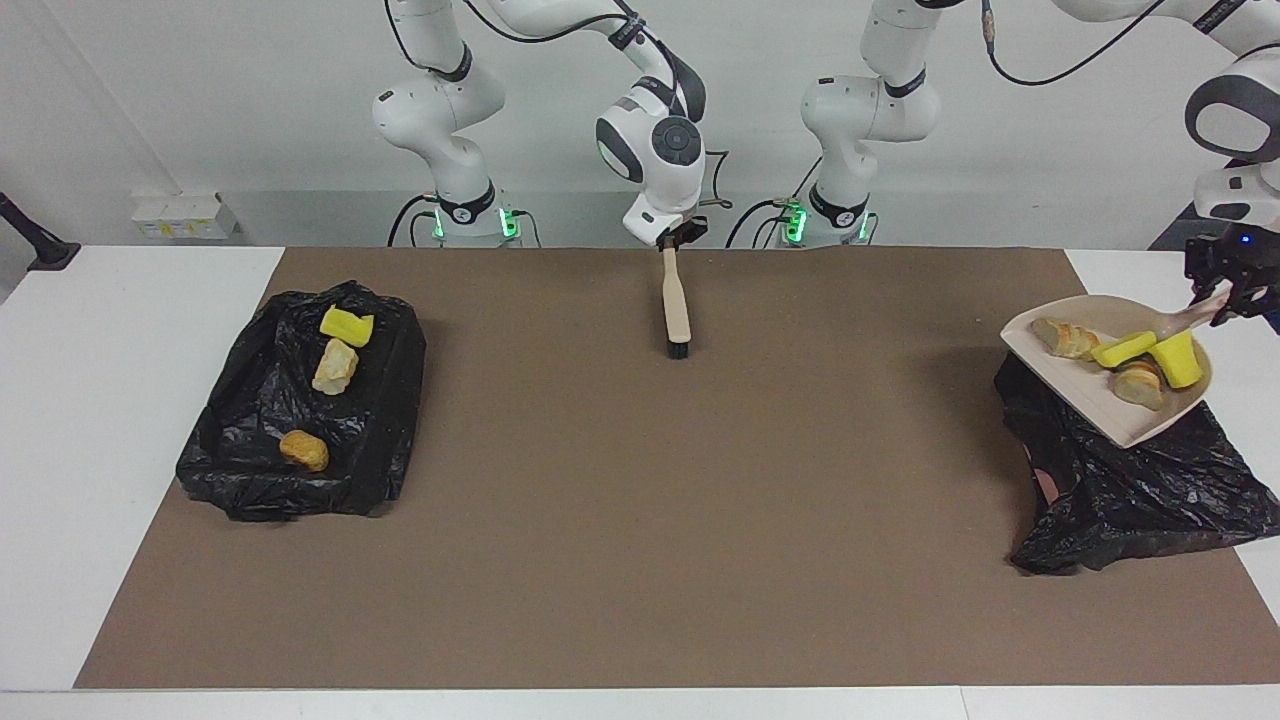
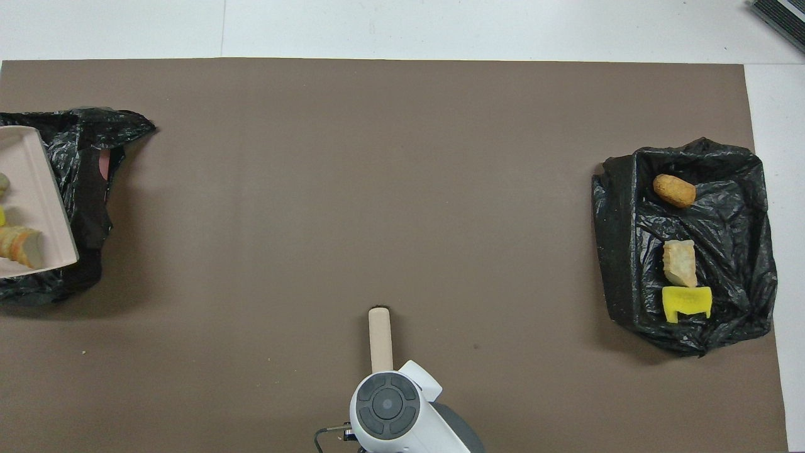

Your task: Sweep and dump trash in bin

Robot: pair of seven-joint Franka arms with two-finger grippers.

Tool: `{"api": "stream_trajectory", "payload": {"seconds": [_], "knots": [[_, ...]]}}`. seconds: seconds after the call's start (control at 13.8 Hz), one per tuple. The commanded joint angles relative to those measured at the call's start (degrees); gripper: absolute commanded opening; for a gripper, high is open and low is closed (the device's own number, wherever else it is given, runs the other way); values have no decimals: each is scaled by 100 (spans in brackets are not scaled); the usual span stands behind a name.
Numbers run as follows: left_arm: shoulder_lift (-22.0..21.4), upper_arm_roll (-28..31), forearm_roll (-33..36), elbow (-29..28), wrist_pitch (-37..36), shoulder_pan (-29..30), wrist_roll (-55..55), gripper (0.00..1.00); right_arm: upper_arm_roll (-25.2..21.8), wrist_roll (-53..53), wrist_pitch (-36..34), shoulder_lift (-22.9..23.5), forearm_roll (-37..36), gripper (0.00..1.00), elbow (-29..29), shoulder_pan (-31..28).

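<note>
Facing the robots, we see the left pincer [image 1: 1222, 300] pinching the dustpan [image 1: 1075, 385], four trash chunks [image 1: 1120, 350] in it, over a black bag [image 1: 1140, 490]; the right pincer [image 1: 672, 240] pinches the brush [image 1: 677, 310]. From overhead, three chunks [image 2: 680, 264] lie in the other bag [image 2: 736, 233].

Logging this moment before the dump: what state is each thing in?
Dustpan: raised over the bin, tilted, loaded.
Trash in dustpan: four pieces, not yet dumped.
Bin under dustpan: no trash visible.
Second bin: holds three pieces.
Brush: resting bristles-down.
Left end effector: shut on dustpan.
Right end effector: shut on brush.
</note>
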Motion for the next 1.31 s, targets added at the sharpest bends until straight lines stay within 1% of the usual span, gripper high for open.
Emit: {"api": "stream_trajectory", "payload": {"seconds": [0.0, 0.07, 0.15, 0.22, 0.29, 0.36, 0.51, 0.65, 0.73, 0.8, 0.94, 1.16, 1.24], "knots": [[681, 53, 481, 674, 314, 256, 197, 0, 30, -77, 116, 66, 110, 27, -56, -98], [787, 44, 814, 675, 533, 266, 136, 0, 21, -95, 99, 92, 110, 43, -12, -98], [928, 35, 1252, 675, 970, 292, 144, 0, 12, -121, 107, 119, 58, 61, 23, -107], [973, 27, 1631, 614, 1244, 283, 126, 0, -5, -209, 142, 180, -4, 86, 93, -133], [1043, 26, 1835, 614, 1334, 283, 126, 0, -14, -331, 90, 285, -39, 100, 259, -229], [1122, 18, 2115, 622, 1352, 283, 126, 0, -14, -324, 90, 347, -240, 100, 365, -317], [1079, -26, 2853, 614, 1256, 222, 126, 0, -14, -315, 125, 531, -705, 100, 611, -562], [1052, -35, 3127, 622, 907, 195, 126, 0, -23, -306, 125, 637, -1110, 100, 936, -887], [1035, -61, 3364, 631, 739, 169, 135, 0, -23, -323, 125, 637, -1468, 100, 1016, -1072], [965, -235, 3618, 675, 485, 160, 126, 0, -14, -367, 116, 594, -1820, 100, 1112, -1300], [824, -509, 4145, 702, 307, 160, 126, 0, -14, -481, 11, 506, -2069, 100, 1428, -1853], [780, -633, 4752, 780, 149, 160, -22, 0, -102, -1296, -217, 287, -2420, 100, 1710, -2583], [788, -685, 4946, 833, 53, 160, -180, 0, -268, -1656, -357, 242, -2491, 100, 1833, -2716]]}}
